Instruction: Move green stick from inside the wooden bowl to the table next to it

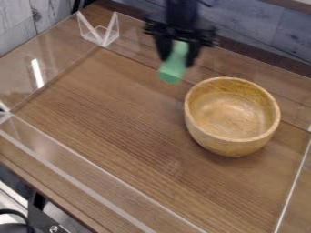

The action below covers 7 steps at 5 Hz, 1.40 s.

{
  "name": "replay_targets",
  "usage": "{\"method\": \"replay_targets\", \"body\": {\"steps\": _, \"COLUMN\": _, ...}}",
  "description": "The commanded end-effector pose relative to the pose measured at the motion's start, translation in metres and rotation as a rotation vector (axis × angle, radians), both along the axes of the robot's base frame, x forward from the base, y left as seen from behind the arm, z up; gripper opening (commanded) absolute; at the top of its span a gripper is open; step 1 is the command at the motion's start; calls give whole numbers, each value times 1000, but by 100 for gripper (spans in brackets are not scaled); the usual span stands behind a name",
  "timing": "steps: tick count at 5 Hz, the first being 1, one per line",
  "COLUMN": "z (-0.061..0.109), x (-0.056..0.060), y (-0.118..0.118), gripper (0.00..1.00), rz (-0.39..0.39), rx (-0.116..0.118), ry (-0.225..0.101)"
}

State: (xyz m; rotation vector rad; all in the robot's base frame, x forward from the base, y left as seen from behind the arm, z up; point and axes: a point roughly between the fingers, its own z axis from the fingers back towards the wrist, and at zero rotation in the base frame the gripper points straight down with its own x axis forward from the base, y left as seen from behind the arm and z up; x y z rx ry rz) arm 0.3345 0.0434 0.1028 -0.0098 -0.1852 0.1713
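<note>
Looked like a robot lab test cell, not a home. A dark wood-grain table (pixel 109 127) was fenced by low clear acrylic walls (pixel 43 64) (a clear bracket at the far corner), a black robot arm (pixel 183 14) hung over it, and a grey wall (pixel 279 27) stood behind.

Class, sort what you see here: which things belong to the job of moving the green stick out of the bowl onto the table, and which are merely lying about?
Part of the job: green stick, held in the shut tool; wooden bowl; table.

Just there: clear acrylic walls; small clear stand at the back corner.
</note>
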Motion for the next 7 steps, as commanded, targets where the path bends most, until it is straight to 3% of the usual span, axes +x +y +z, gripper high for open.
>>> {"method": "replay_targets", "body": {"steps": 1, "z": 27, "x": 14, "y": -38, "gripper": 0, "rz": -56, "rx": 3, "ry": -101}}
{"method": "replay_targets", "body": {"steps": 3, "z": 16, "x": 28, "y": -110, "gripper": 0, "rz": -111, "rx": -12, "ry": -108}}
{"method": "replay_targets", "body": {"steps": 5, "z": 19, "x": 9, "y": -19, "gripper": 0, "rz": -18, "rx": 13, "ry": -110}}
{"method": "replay_targets", "body": {"steps": 7, "z": 8, "x": 20, "y": -86, "gripper": 0, "rz": -87, "rx": -6, "ry": -117}}
